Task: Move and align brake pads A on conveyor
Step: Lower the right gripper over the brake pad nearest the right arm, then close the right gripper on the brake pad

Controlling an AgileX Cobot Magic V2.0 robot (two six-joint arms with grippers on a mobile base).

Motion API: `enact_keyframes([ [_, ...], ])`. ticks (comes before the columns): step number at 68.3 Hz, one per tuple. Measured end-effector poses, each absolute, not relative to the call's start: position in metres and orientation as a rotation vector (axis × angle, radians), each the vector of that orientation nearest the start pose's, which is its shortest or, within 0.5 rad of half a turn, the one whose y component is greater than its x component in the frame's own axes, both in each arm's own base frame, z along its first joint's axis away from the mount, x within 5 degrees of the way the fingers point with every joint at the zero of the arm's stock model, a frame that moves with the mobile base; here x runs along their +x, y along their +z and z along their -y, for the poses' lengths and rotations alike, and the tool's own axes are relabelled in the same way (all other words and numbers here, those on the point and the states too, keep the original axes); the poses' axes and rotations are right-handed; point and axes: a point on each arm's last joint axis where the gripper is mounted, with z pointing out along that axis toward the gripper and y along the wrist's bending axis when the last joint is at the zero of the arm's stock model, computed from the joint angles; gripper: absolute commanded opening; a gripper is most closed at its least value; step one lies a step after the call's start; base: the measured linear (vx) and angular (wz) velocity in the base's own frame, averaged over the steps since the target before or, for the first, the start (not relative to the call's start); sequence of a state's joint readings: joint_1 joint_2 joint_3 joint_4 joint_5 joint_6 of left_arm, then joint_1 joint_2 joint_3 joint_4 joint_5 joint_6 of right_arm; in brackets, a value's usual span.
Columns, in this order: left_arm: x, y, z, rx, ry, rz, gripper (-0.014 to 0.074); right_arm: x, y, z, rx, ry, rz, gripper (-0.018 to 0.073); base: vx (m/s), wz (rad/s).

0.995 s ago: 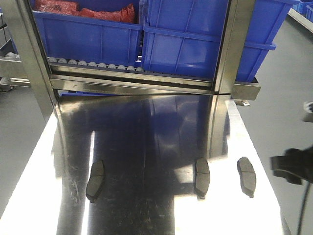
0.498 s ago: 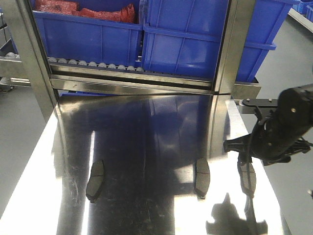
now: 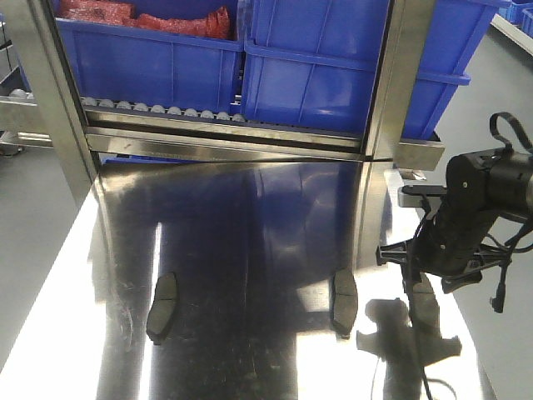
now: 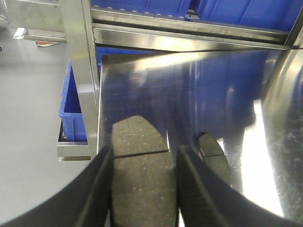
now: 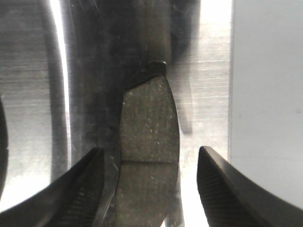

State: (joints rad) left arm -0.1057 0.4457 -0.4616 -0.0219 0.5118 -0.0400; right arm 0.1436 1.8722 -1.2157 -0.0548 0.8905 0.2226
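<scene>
A shiny steel worktop [image 3: 250, 225] lies beneath the right claw [image 5: 156, 189]. Beyond the claw, a steel roller rack [image 3: 166, 111] carries blue plastic crates [image 3: 158, 67], 1 of them holding red items [image 3: 141, 15]. Grey floor [image 5: 267, 71] lies just right of the claw.

No readable text, labels, brands, numbers or signs in any view.
</scene>
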Motion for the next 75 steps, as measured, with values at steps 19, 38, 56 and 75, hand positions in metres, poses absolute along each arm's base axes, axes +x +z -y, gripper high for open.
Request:
enact_keyframes([
  [19,0.092,0.291,0.011,0.053,-0.118,-1.981,-0.0006,0.354,0.157,-0.048,0.079,-0.034,-3.067,0.0411,0.0,0.0],
  [38,0.092,0.291,0.011,0.053,-0.118,-1.981,-0.0006,0.355,0.157,-0.049,0.08,-0.027,-3.064,0.0296,0.0,0.0],
  [56,0.092,0.291,0.011,0.053,-0.118,-1.981,-0.0006,0.357,0.158,-0.049,0.081,-0.023,-3.046,-0.0017,0.0,0.0],
  [75,0.092,0.291,0.011,0.053,-0.118,-1.981,-0.0006,0.348,0.214,-0.045,0.056,-0.017,-2.855,-0.0011,0.0,0.0],
])
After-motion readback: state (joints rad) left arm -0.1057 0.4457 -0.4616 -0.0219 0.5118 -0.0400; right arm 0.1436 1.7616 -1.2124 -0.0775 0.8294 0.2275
